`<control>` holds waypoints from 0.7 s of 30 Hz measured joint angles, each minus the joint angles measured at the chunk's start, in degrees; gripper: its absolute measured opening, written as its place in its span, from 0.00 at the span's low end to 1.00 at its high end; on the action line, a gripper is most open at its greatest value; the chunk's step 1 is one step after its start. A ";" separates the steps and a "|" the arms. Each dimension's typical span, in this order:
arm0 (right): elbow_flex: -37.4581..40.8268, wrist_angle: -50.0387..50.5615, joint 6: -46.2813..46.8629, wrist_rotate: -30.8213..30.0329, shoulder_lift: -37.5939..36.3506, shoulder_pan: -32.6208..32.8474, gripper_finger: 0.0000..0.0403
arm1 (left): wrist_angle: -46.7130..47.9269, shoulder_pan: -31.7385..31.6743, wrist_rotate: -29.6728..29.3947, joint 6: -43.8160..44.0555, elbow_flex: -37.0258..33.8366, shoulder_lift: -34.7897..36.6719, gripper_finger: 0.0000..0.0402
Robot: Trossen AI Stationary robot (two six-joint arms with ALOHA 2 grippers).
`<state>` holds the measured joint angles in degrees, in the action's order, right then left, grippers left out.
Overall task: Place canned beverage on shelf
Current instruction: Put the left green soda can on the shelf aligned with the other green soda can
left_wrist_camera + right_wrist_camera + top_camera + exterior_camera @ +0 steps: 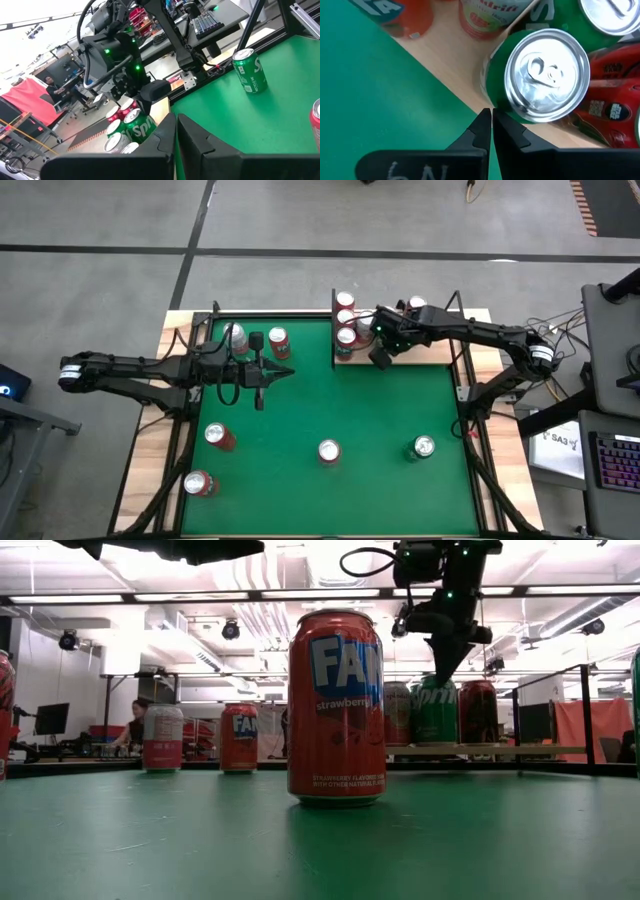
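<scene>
Right gripper (379, 358): fingers pressed fully together, nothing between them, pointing down just above the shelf's (400, 352) front edge, near its middle. From its wrist camera, closed tips (489, 125) hang right beside a green can (540, 75) standing upright on the pale wood, close to the rim; contact with the can cannot be told. In the low view, same gripper (441, 668) hovers over the green can (434, 710), tips above its lid, with no can in its grasp.

Shelf sits at the far side of the green table (330, 410), right of centre, edged by black rods. On it, a row of cans along its left edge: red Fanta can (346, 338) nearest, two more cans (345, 310) behind it farther back, another can (416, 306) toward the far right of the board.

Left gripper (282, 374): likewise closed tight and empty, held over the left part of the table, pointing right. Closed fingers (176, 135) seen from its own wrist camera, aimed across the felt toward the shelf and the right arm.

Loose on the table: red can (279, 342) and pale can (237, 337) far left near the left arm; two red cans (218, 436) (199, 483) near left; strawberry can (328, 451) near centre, upright; a green can (423, 447) near right.
</scene>
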<state>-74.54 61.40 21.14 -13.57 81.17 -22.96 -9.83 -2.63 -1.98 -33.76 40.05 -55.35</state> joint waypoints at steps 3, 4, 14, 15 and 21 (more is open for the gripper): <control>0.00 -0.57 -0.33 0.03 0.02 -0.38 0.02 | 0.01 0.01 0.02 0.00 0.00 0.00 0.00; 0.00 -0.52 -0.39 0.01 0.02 -0.47 0.02 | 0.06 0.01 0.02 0.00 0.00 0.00 0.00; 0.00 -3.43 -3.18 -0.01 0.02 -2.60 0.02 | 0.09 0.00 0.02 0.00 0.00 0.00 0.00; 0.00 -3.72 -3.55 0.00 0.02 -2.90 0.02 | 0.09 0.00 0.02 0.00 0.00 -0.01 0.00; 0.00 -3.49 -4.25 0.03 -0.10 -3.61 0.02 | 0.07 0.00 0.02 0.00 0.00 0.00 0.00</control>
<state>-74.54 57.92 16.89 -13.54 81.07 -26.57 -9.76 -2.63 -1.96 -33.76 40.05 -55.35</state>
